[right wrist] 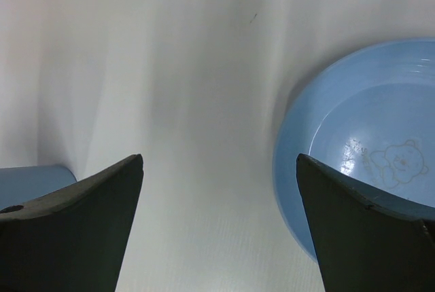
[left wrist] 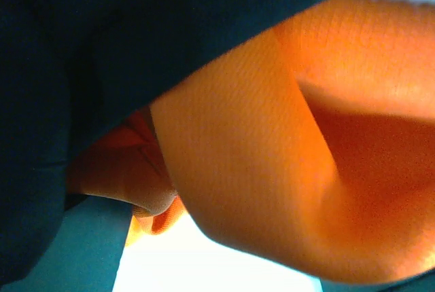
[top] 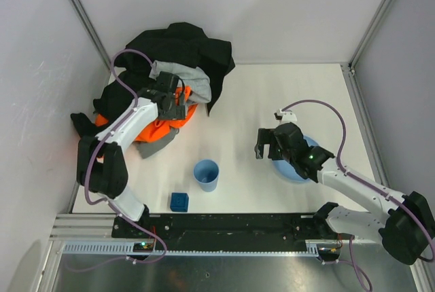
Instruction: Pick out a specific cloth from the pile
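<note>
At near edge of pile [top: 178,46]: noted left gripper [top: 175,106] down against orange cloth [left wrist: 258,156], jaws open; noted right gripper [right wrist: 219,227] spread wide beside blue plate [right wrist: 293,144].

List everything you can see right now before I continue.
Black garment: one, black, back of pile, far left.
Orange cloth: one, bright orange, pile's front.
Grey cloth: one, grey, atop pile.
Darker grey patch: one, under the orange edge.
Cup: one, blue, centre of table.
Block: one, dark blue, near edge, left of cup.
Plate: one, light blue, right side.
Left gripper: black, over pile, jaws open.
Right gripper: black, open, beside plate.
</note>
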{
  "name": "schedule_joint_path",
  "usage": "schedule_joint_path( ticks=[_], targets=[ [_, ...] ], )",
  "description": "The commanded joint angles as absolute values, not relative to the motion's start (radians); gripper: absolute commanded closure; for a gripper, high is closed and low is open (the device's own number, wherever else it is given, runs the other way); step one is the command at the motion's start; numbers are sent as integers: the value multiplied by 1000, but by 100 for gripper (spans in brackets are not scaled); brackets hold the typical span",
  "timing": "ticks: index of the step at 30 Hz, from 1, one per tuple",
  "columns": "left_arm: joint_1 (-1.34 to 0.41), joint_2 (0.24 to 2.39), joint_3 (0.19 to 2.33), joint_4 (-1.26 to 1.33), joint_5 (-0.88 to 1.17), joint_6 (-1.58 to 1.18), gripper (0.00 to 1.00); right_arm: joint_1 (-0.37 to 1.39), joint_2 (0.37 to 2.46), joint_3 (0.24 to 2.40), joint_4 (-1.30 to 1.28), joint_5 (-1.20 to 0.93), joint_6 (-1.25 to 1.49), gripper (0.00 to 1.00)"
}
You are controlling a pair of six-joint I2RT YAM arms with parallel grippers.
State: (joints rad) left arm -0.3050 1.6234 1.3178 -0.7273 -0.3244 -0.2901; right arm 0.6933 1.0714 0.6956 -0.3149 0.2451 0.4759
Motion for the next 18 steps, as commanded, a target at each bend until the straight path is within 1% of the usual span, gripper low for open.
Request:
schedule_joint_path(
  ticks=[1, 5, 7, 10, 13, 16, 17, 18],
  targets=[
    [-299, 1671, 1391, -665, -388, -235, 5, 686, 1076, 734, -283, 239, 468, 1],
    [-300, 1726, 1415, -664, -400, -224, 12, 682, 1089, 734, -280, 235, 464, 1],
    [-299, 1756, 1426, -665, -413, -216, 20, 679, 1098, 735, -278, 231, 460, 1],
    [-296, 1790, 1437, -665, -434, -212, 37, 671, 1103, 735, -276, 217, 456, 1],
    [-291, 1808, 1438, -660, -423, -216, 60, 663, 1102, 735, -273, 194, 450, 1],
    [-285, 1813, 1433, -656, -404, -218, 87, 653, 1102, 734, -265, 176, 440, 1],
    [-285, 1811, 1429, -655, -403, -218, 93, 651, 1101, 733, -264, 173, 439, 1],
    [-283, 1806, 1424, -653, -402, -220, 96, 650, 1101, 734, -262, 173, 438, 1]
  ],
)
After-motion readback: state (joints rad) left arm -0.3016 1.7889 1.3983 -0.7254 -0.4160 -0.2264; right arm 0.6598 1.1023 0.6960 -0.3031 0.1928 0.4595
